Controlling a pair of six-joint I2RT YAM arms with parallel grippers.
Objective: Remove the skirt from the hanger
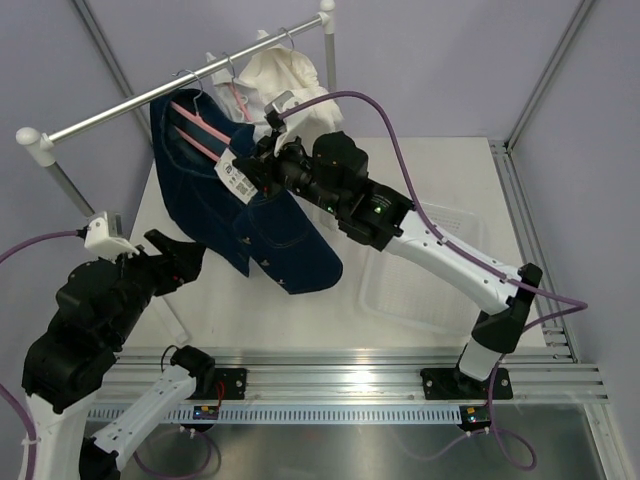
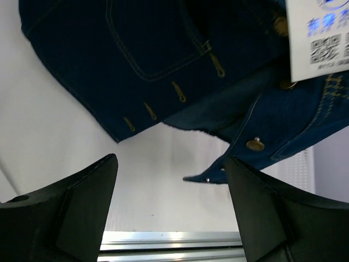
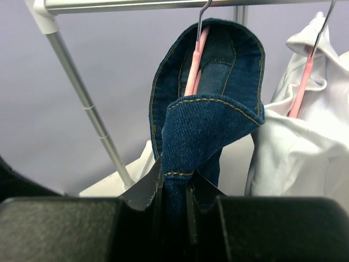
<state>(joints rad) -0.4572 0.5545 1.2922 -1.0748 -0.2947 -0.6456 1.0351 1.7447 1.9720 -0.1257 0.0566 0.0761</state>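
Observation:
A dark blue denim skirt (image 1: 250, 215) hangs from a pink hanger (image 1: 200, 125) on the metal rail (image 1: 180, 95), its lower part stretched toward the table. My right gripper (image 1: 268, 160) is shut on a fold of the skirt's waistband (image 3: 210, 125), just below the hanger (image 3: 193, 71). A white tag (image 1: 237, 176) dangles beside it. My left gripper (image 1: 180, 262) is open and empty, below and left of the skirt's hem (image 2: 163, 82); the black fingers (image 2: 82, 196) frame bare table.
A white garment (image 1: 285, 75) hangs on a second pink hanger (image 3: 302, 82) to the right on the same rail. A clear plastic bin (image 1: 420, 265) sits on the table at the right. The rail's post (image 3: 90, 114) stands at left.

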